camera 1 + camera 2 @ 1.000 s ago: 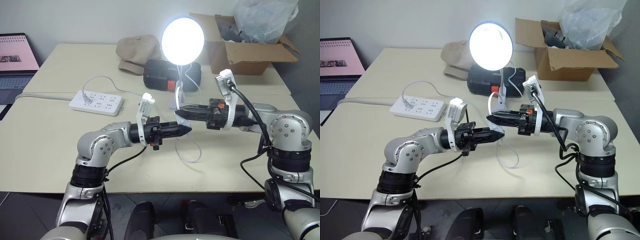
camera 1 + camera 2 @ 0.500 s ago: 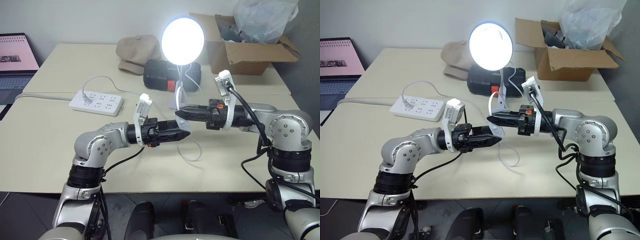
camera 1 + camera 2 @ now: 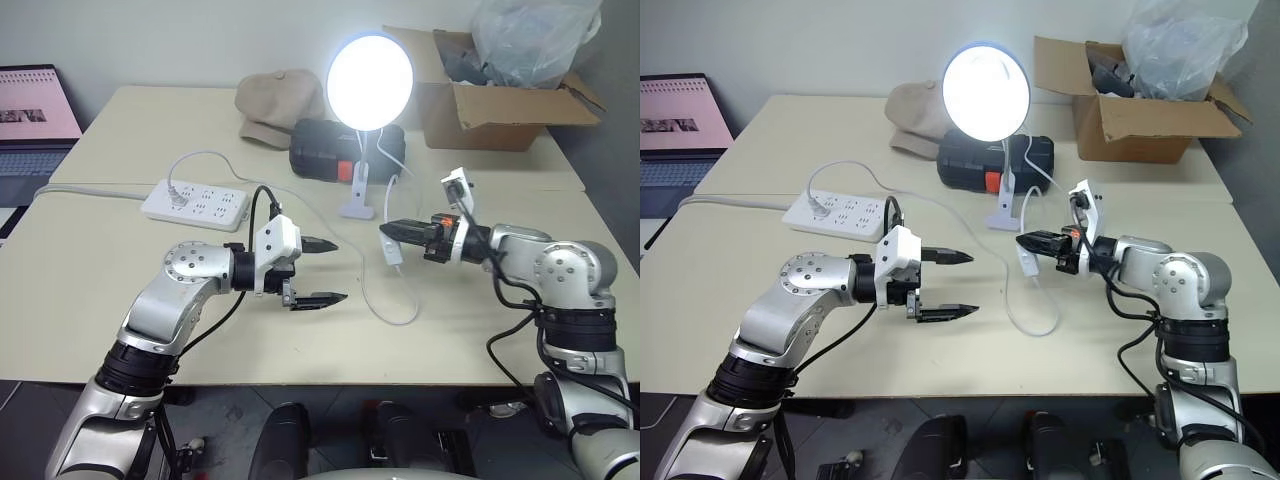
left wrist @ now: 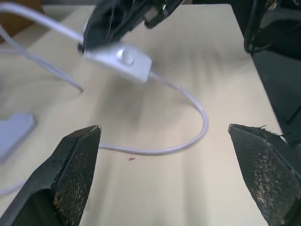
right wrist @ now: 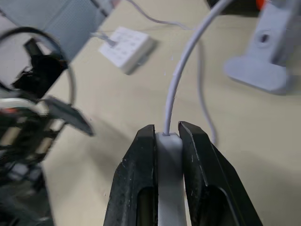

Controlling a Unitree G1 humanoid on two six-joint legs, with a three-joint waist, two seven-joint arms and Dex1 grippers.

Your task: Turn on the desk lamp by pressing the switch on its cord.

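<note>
The desk lamp (image 3: pixel 369 70) stands clipped upright near the back of the surface (image 3: pixel 90 290), in front of a black case (image 3: pixel 320 150), and its round shade glows bright, so by the look of it the light is already on. Its thin white cord (image 3: pixel 385 310) runs down from the base and loops over the surface towards the robot.

The right claw (image 5: pixel 164 141) is clamped narrow on the switch (image 4: pixel 120 57), a small white block in the cord, and holds it lifted well above the surface. The left claw (image 3: pixel 318 270) hangs spread wide to the left of the loop, holding nothing, its two fingers well apart from the switch.

The main risk is in the right claw's grip. Its fingers pinch the switch body from both sides, and any extra squeeze or slip could land on the button and put the light out. A pull towards the robot could also draw the cord taut and tip the lamp, since the base looks small and light. If the left claw swings back in, its open fingers could snag the loop and drag the cord. Setting the switch down carelessly may also press the button against the surface.
</note>
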